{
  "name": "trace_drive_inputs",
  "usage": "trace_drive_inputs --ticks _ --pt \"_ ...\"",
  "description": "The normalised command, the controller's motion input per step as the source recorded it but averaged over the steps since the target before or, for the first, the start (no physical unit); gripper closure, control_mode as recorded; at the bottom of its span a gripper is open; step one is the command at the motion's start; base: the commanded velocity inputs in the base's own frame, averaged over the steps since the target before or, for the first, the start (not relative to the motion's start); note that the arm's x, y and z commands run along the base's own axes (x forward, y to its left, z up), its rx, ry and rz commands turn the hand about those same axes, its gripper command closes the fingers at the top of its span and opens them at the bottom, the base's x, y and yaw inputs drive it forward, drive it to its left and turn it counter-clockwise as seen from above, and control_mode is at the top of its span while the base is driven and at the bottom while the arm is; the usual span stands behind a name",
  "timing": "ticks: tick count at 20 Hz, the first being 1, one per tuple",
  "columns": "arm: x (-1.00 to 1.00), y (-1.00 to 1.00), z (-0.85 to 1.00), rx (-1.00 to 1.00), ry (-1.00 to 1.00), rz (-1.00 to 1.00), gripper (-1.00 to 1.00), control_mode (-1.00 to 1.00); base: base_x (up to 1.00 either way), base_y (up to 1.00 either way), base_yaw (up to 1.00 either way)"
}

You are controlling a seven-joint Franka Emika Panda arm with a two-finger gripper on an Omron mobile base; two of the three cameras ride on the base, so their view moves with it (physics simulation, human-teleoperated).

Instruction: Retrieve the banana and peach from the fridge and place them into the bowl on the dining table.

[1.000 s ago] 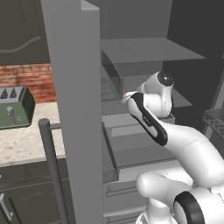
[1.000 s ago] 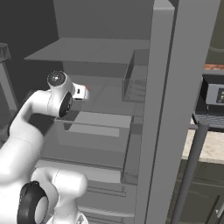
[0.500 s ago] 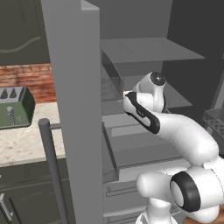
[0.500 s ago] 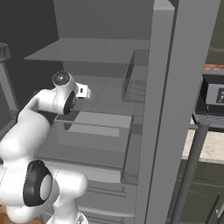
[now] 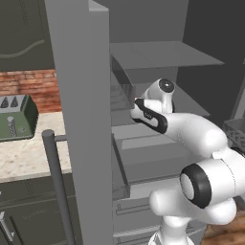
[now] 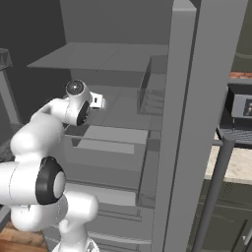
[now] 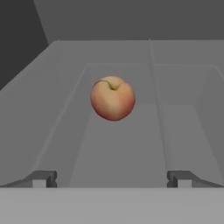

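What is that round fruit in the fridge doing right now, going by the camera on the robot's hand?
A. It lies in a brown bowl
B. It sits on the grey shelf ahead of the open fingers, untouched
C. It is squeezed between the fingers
B: in the hand view the peach rests on the fridge shelf, well ahead of the spread fingers.

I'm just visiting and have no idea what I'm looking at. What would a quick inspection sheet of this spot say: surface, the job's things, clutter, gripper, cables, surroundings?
Surface: a grey shelf inside the open fridge.
Job's things: the peach sits on that shelf, untouched; banana, bowl and dining table nothing seen.
Clutter: nothing seen on the shelf beside the peach.
Gripper: the gripper is open and empty, aimed at the peach, short of it.
Cables: nothing seen.
Surroundings: a toaster on a speckled counter before a brick wall, left of the fridge; a long bar handle on the fridge door.
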Motion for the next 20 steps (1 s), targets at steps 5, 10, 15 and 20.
trace_drive_inputs --ticks 5,10,15,20 --pt "0.40 0.00 -0.04 0.00 0.00 0.00 -1.00 -1.00 0.00 0.00 0.00" --pt "0.33 0.00 -0.18 0.00 0.02 0.00 -1.00 -1.00 0.00 0.00 0.00" --pt "0.34 0.03 -0.26 0.00 0.03 0.00 -1.00 -1.00 0.00 0.00 0.00" --pt "0.40 0.07 -0.23 0.00 0.00 0.00 -1.00 -1.00 0.00 0.00 0.00"
